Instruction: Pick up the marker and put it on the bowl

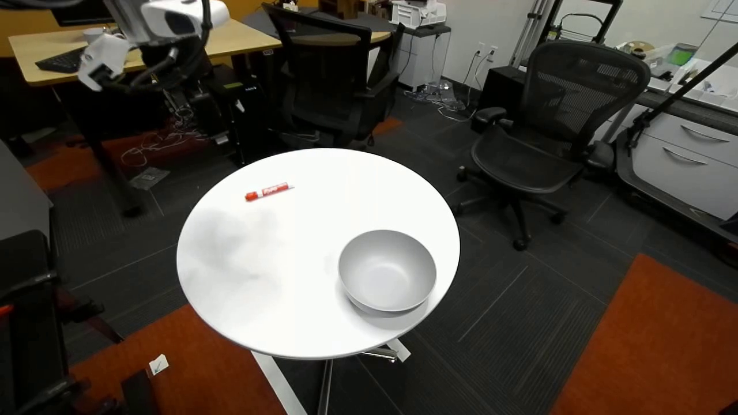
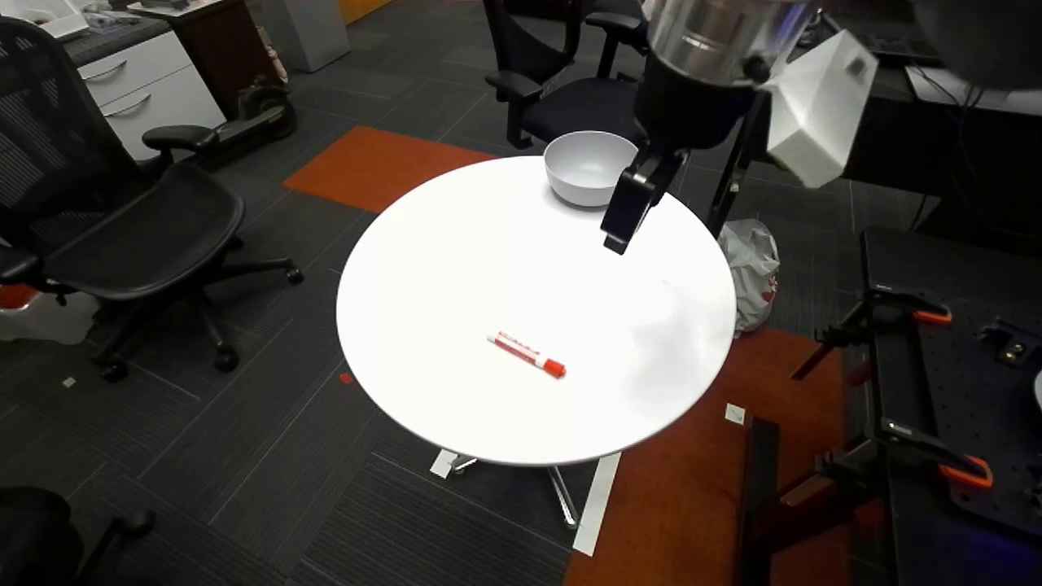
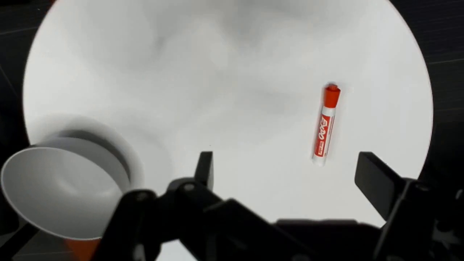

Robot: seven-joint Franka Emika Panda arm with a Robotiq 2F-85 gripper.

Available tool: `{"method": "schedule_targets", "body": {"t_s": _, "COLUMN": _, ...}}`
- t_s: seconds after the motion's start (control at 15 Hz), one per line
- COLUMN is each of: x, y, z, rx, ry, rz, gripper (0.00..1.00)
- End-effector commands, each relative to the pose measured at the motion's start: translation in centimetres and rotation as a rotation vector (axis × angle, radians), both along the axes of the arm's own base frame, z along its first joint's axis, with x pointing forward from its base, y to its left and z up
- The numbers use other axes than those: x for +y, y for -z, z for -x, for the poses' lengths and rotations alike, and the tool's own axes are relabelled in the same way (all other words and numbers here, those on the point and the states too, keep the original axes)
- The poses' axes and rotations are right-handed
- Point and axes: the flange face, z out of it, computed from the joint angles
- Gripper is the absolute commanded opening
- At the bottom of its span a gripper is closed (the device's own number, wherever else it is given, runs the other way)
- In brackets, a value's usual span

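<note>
So the marker is flat on the table, right of centre in the wrist view, bowl lower left. The gripper is spread wide, holding nothing. Imo the marker's nearer the frame-right finger, so descending uncentred could send it rolling.

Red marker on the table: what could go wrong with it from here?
The marker lies on its side, so a nudge might roll it. The open hand isn't centred on it, so closing might knock it. The bowl sits near the edge of the table, so a bump might push it off.
</note>
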Motion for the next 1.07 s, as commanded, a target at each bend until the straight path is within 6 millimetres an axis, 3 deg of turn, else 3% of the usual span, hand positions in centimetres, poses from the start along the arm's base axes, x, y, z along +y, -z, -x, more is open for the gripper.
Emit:
{"method": "schedule_targets", "body": {"t_s": 0.0, "x": 0.2, "y": 4.1, "z": -2.7, "rx": -0.009, "ry": 0.029, "rz": -0.034, "gripper": 1.00}}
{"method": "schedule_targets", "body": {"t_s": 0.33, "x": 1.1, "y": 8.1, "z": -5.1, "rx": -0.016, "ry": 0.033, "rz": -0.045, "gripper": 1.00}}
{"method": "schedule_targets", "body": {"t_s": 1.0, "x": 5.0, "y": 12.4, "z": -9.1, "rx": -0.006, "ry": 0.075, "rz": 0.000, "gripper": 1.00}}
